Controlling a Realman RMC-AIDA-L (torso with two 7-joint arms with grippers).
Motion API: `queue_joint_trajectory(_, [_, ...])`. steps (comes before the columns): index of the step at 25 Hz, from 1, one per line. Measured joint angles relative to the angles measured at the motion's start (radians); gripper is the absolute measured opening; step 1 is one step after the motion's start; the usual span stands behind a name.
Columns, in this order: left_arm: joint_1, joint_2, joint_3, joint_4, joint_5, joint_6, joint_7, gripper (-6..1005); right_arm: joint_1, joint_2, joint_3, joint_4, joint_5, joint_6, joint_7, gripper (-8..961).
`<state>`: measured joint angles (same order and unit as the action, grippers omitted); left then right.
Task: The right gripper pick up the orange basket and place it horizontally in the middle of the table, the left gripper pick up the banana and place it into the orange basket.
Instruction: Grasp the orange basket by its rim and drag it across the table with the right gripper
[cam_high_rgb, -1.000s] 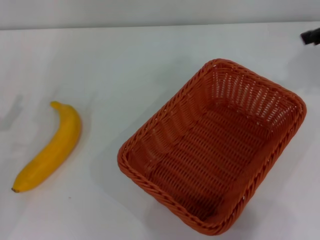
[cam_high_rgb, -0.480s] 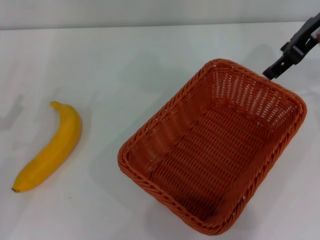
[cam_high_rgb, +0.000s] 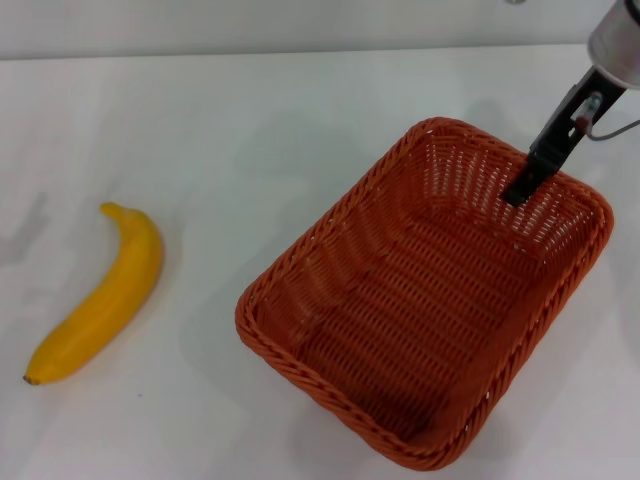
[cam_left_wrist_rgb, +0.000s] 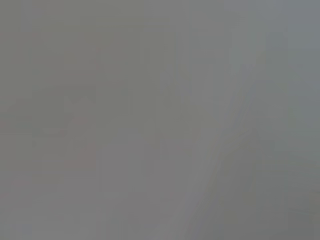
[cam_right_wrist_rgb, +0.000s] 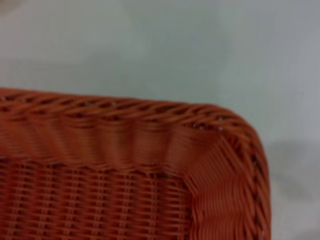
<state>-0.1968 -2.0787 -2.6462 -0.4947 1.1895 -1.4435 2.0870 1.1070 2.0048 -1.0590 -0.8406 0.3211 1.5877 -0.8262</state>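
On the table (cam_high_rgb: 300, 110) we see the banana (cam_high_rgb: 100, 297) lying at the left, its stem end farther from us and its tip nearer. The orange basket (cam_high_rgb: 300, 345) sits well apart from it to the right, turned at an angle to the table's edges, one corner toward us. The right gripper (cam_high_rgb: 520, 190) comes in from the far right and reaches over the basket's far rim, its tip inside against the far wall.
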Motion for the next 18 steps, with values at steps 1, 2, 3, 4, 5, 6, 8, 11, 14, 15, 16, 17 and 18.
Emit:
queue_joint_trajectory(1, [-0.003, 0.000, 0.000, 0.005, 0.001, 0.000, 0.004, 861, 0.003, 0.000, -0.013, 0.014, -0.001, -0.010, 0.004, 759])
queue_joint_trajectory(2, [-0.005, 0.001, 0.000, 0.010, 0.002, 0.000, 0.009, 860, 0.008, 0.001, -0.024, 0.031, -0.005, -0.021, 0.008, 756])
queue_joint_trajectory(3, [-0.008, 0.001, 0.000, 0.014, 0.003, 0.000, 0.012, 860, 0.012, 0.002, -0.032, 0.044, -0.009, -0.031, 0.011, 752])
queue_joint_trajectory(4, [-0.009, 0.001, 0.000, 0.016, 0.005, 0.000, 0.016, 859, 0.017, 0.003, -0.039, 0.061, -0.015, -0.045, 0.015, 748])
queue_joint_trajectory(5, [-0.010, 0.001, 0.000, 0.018, 0.006, 0.000, 0.018, 859, 0.021, 0.004, -0.043, 0.075, -0.019, -0.056, 0.018, 745])
queue_joint_trajectory(6, [-0.011, 0.001, 0.000, 0.019, 0.007, 0.000, 0.019, 859, 0.024, 0.004, -0.046, 0.088, -0.021, -0.064, 0.019, 741])
queue_joint_trajectory(8, [-0.011, 0.001, 0.000, 0.019, 0.008, 0.000, 0.019, 858, 0.031, 0.005, -0.052, 0.119, -0.024, -0.086, 0.021, 733])
queue_joint_trajectory(11, [-0.011, 0.002, 0.000, 0.019, 0.009, 0.000, 0.019, 857, 0.037, 0.004, -0.060, 0.146, -0.025, -0.107, 0.022, 722])
queue_joint_trajectory(14, [-0.012, 0.002, 0.000, 0.019, 0.009, 0.000, 0.019, 855, 0.039, 0.005, -0.078, 0.160, -0.025, -0.111, 0.019, 711])
queue_joint_trajectory(15, [-0.012, 0.003, 0.000, 0.019, 0.009, 0.000, 0.019, 855, 0.040, 0.005, -0.086, 0.162, -0.025, -0.111, 0.016, 708])
queue_joint_trajectory(16, [-0.012, 0.003, 0.000, 0.019, 0.009, 0.000, 0.019, 854, 0.041, 0.006, -0.095, 0.164, -0.024, -0.109, 0.014, 704])
queue_joint_trajectory(17, [-0.012, 0.003, 0.000, 0.019, 0.009, 0.000, 0.019, 854, 0.041, 0.006, -0.101, 0.165, -0.022, -0.108, 0.013, 700])
queue_joint_trajectory(18, [-0.012, 0.003, 0.000, 0.019, 0.009, 0.000, 0.019, 854, 0.042, 0.007, -0.108, 0.166, -0.021, -0.106, 0.013, 696])
